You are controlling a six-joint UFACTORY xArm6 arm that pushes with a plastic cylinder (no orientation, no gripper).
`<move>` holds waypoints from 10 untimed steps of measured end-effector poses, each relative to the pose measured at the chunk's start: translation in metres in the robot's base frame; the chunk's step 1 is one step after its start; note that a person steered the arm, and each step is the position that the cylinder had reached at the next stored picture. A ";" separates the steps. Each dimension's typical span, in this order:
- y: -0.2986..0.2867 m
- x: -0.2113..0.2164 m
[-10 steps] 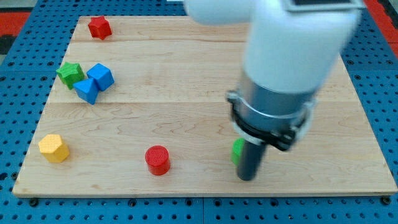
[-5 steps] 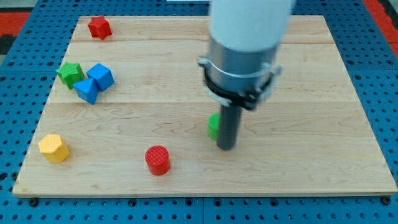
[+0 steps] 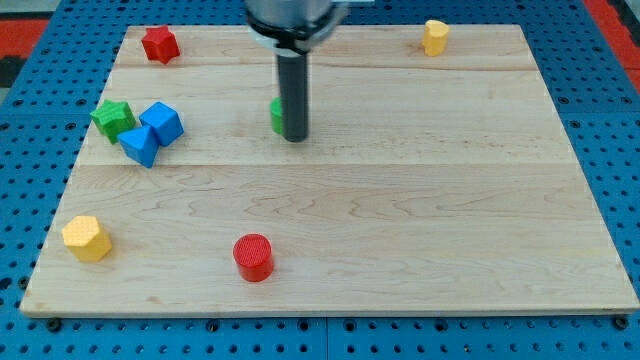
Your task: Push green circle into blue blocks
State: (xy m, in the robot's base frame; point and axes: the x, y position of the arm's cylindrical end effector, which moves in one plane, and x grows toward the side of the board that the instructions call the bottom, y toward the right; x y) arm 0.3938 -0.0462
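Your end effector is a bare rod, holding nothing; my tip (image 3: 294, 138) touches the green circle (image 3: 276, 115) at its left, blue blocks (image 3: 152, 132) farther left.

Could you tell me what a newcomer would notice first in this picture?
The dark rod coming down from the view's top, my tip touching the right side of the green circle, most of which it hides. To the view's left sit two blue blocks touching each other, with a green star against them. A red cylinder stands alone near the view's bottom.
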 end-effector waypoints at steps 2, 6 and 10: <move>0.033 -0.042; -0.059 -0.056; -0.127 -0.022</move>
